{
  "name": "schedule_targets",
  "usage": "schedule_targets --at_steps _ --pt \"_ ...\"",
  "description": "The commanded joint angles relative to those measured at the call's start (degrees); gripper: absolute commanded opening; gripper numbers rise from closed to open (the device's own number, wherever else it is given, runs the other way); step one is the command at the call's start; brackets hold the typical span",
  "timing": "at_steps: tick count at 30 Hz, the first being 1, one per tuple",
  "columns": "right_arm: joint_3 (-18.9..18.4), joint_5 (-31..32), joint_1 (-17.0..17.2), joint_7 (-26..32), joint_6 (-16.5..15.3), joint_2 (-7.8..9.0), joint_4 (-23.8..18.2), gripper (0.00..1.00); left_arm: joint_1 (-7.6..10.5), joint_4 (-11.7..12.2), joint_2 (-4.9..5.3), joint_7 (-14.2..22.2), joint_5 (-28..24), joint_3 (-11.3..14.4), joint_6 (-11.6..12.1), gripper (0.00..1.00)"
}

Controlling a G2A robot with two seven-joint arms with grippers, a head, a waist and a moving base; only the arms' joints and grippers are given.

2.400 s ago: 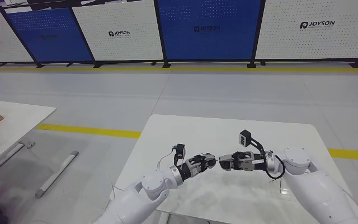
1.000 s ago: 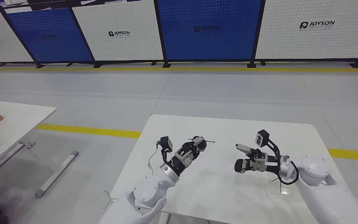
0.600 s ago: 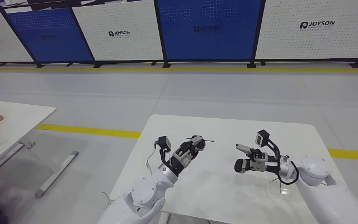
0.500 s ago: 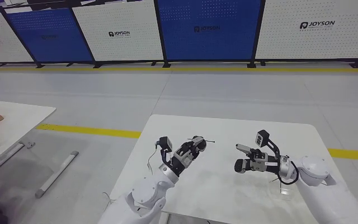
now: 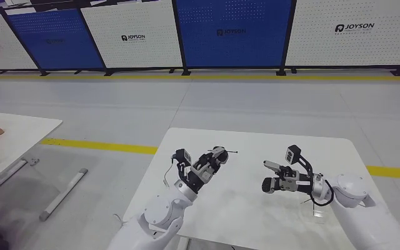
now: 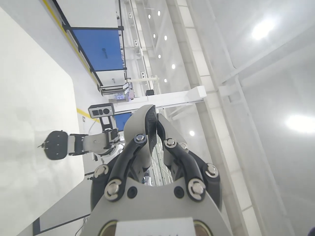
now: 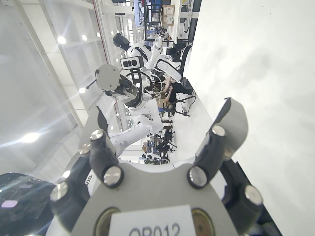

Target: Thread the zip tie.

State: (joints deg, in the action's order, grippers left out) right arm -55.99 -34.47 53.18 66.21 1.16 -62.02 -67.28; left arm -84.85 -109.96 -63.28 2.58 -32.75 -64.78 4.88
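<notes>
- Above table's (image 5: 250, 215) left side, zip tie (image 5: 230, 151) is pinched in closed left gripper (image 5: 217, 155).
- Right gripper (image 5: 267, 175): spread wide, empty, well apart.
- Thin exposed tail may be bent if grabbed off-axis.

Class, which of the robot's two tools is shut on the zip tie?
The left tool: it is shut tight, with the zip tie poking out. The right tool stands open and empty.

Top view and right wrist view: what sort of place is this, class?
Probably a robotics lab in an industrial hall: blue and white partition panels, yellow floor lines, another white robot beside cluttered desks.
</notes>
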Motion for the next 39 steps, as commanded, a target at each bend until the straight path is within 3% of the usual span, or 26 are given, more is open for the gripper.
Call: schedule_targets --at_steps 1,7,14,18,23,28,39 --pt "0.0 0.0 0.0 0.0 0.0 0.00 0.0 1.00 0.48 1.3 -0.07 0.0 1.8 0.6 -1.9 0.00" --pt "0.0 0.0 0.0 0.0 0.0 0.00 0.0 1.00 2.30 6.0 -0.58 -0.7 4.5 2.4 -5.3 0.00" --pt "0.0 0.0 0.0 0.0 0.0 0.00 0.0 1.00 6.41 13.3 -1.71 -2.3 8.0 6.1 -7.6 0.00" --pt "0.0 0.0 0.0 0.0 0.0 0.00 0.0 1.00 7.74 16.1 -2.13 -2.0 10.1 7.5 -8.4 0.00" --pt "0.0 0.0 0.0 0.0 0.0 0.00 0.0 1.00 8.12 17.2 -2.39 -1.9 11.3 7.7 -8.4 0.00" --pt "0.0 0.0 0.0 0.0 0.0 0.00 0.0 1.00 7.42 16.8 -2.36 0.0 9.8 6.8 -8.3 0.00" --pt "0.0 0.0 0.0 0.0 0.0 0.00 0.0 1.00 7.42 16.8 -2.36 0.0 9.8 6.8 -8.3 0.00"
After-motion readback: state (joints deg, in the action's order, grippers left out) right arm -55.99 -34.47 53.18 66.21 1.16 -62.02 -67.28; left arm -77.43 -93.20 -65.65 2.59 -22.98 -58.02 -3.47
